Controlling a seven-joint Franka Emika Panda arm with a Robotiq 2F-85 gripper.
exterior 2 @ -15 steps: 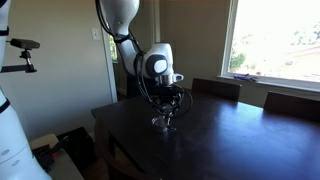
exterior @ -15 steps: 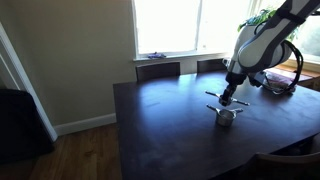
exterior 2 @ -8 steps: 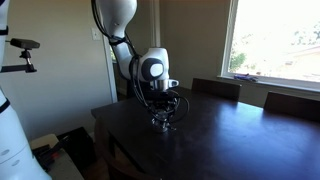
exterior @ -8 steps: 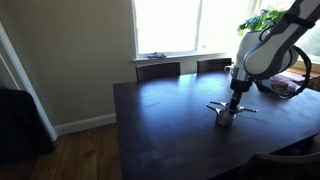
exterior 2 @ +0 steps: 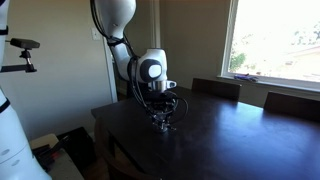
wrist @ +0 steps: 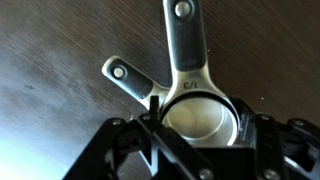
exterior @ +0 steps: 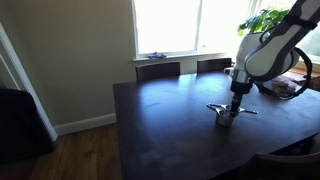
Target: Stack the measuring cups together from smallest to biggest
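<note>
Wrist view gives the best answer on progress: the top cup (wrist: 200, 118) is still above another one, because below its handle (wrist: 185, 45) a second handle (wrist: 128, 78) comes out toward the upper left. So the top measuring cup is not yet nested (how many exactly are in the pile, I cannot count). The pile stands on the dark table (exterior: 170, 120), around its middle, and in both exterior views I find no loose cup elsewhere on the table. My judgement is that the stacking is nearly finished; what is left is to shift the top cup over, lower it into the one below, let go and lift away.

The arm (exterior: 262, 50) bends over the table and points the gripper (exterior 2: 163, 112) straight down onto the pile. The jaws stand at a middle width, one on each side of the top cup's rim, and they appear to hold it.
</note>
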